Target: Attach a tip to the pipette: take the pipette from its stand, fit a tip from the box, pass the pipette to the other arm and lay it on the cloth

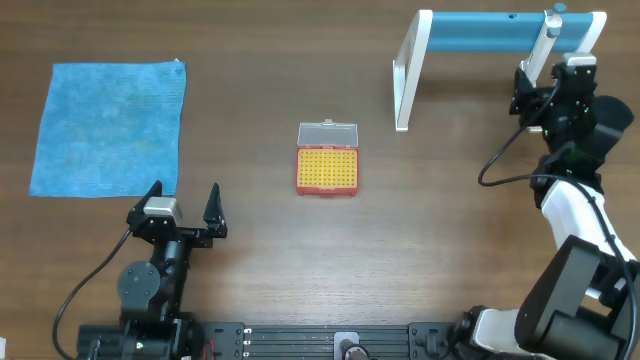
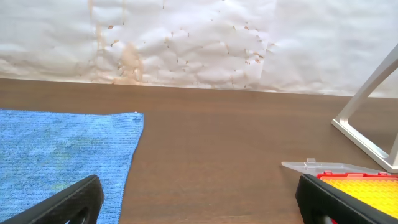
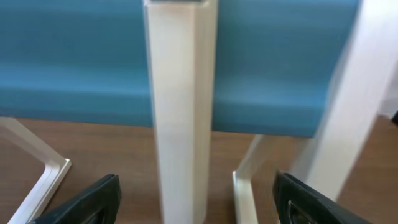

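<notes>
A blue cloth (image 1: 108, 128) lies just beyond the left claw (image 1: 185, 195), which is spread wide, with the tip box (image 1: 327, 170) to its right. At the stand (image 1: 500, 32), the right claw (image 3: 196, 193), also wide, straddles a white upright, probably the pipette (image 3: 180, 106): light, rigid and smooth, best gripped mid-body.

cloth (image 1: 108, 128) ahead of left gripper (image 1: 184, 205), off its left finger | box (image 1: 327, 165) ahead, off its right finger | stand (image 1: 480, 30) behind box, rightward | pipette between right gripper (image 3: 196, 208) fingers, apart from both
</notes>
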Action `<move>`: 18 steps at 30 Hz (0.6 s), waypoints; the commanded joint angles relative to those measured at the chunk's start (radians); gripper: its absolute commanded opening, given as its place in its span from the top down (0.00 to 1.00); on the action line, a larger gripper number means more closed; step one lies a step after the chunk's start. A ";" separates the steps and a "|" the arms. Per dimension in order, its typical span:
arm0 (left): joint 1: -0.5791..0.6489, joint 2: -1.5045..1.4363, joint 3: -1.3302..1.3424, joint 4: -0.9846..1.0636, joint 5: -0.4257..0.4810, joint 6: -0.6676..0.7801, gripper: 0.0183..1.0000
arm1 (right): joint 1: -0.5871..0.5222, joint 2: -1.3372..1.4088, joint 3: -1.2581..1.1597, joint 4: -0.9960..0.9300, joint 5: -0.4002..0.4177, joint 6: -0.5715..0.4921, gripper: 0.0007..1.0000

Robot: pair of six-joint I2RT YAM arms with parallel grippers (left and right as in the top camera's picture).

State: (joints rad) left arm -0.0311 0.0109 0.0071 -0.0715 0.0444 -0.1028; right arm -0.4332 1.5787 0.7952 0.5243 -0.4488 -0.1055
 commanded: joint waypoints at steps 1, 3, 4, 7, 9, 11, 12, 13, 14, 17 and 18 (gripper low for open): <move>-0.004 -0.007 -0.002 -0.008 -0.010 0.009 0.00 | 0.026 0.050 0.062 0.006 -0.016 0.038 0.21; -0.004 -0.007 -0.002 -0.008 -0.010 0.009 0.00 | 0.031 0.077 0.089 0.006 -0.016 0.053 0.22; -0.004 -0.007 -0.002 -0.008 -0.010 0.009 0.00 | 0.031 0.092 0.102 0.006 -0.016 0.054 0.22; -0.004 -0.007 -0.002 -0.008 -0.010 0.009 0.00 | 0.036 0.114 0.120 0.006 -0.016 0.061 0.24; -0.004 -0.007 -0.002 -0.008 -0.010 0.009 0.00 | 0.043 0.116 0.120 0.005 -0.015 0.061 0.28; -0.004 -0.007 -0.002 -0.008 -0.010 0.009 0.00 | 0.044 0.116 0.120 0.006 -0.015 0.061 0.33; -0.004 -0.007 -0.002 -0.008 -0.010 0.009 0.00 | 0.044 0.116 0.120 0.005 -0.015 0.061 0.36; -0.004 -0.007 -0.002 -0.008 -0.010 0.009 0.00 | 0.044 0.116 0.120 0.005 -0.015 0.061 0.40; -0.004 -0.007 -0.002 -0.008 -0.010 0.009 0.00 | 0.044 0.116 0.120 0.005 -0.015 0.061 0.42; -0.004 -0.007 -0.002 -0.008 -0.010 0.009 0.00 | 0.044 0.116 0.120 0.005 -0.015 0.061 0.50; -0.004 -0.007 -0.002 -0.008 -0.010 0.009 0.00 | 0.044 0.116 0.120 0.005 -0.015 0.061 0.52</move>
State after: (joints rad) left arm -0.0311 0.0109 0.0071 -0.0715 0.0444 -0.1028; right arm -0.3950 1.6833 0.8917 0.5247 -0.4492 -0.0528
